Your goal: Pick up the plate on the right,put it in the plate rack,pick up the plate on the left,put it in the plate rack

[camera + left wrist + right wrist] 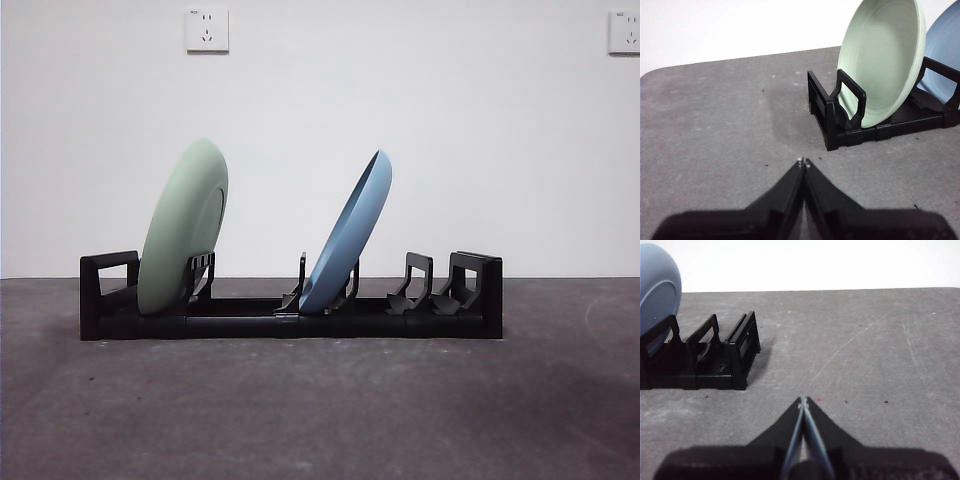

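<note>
The long black plate rack (pixel 290 318) stands across the middle of the grey table. A pale green plate (pixel 180 228) leans in its left slots, and a blue plate (pixel 347 235) leans in the middle slots. The left wrist view shows the green plate (pixel 885 60) in the rack's end (pixel 840 122), with the blue plate (pixel 945 47) behind it. My left gripper (pixel 804 161) is shut and empty over bare table, off the rack's left end. My right gripper (pixel 803 400) is shut and empty, off the rack's right end (pixel 742 352), where the blue plate (pixel 657 287) shows.
The two right-hand slots of the rack (pixel 425 285) hold nothing. A white wall with two sockets (pixel 207 30) stands behind the table. Neither arm shows in the front view.
</note>
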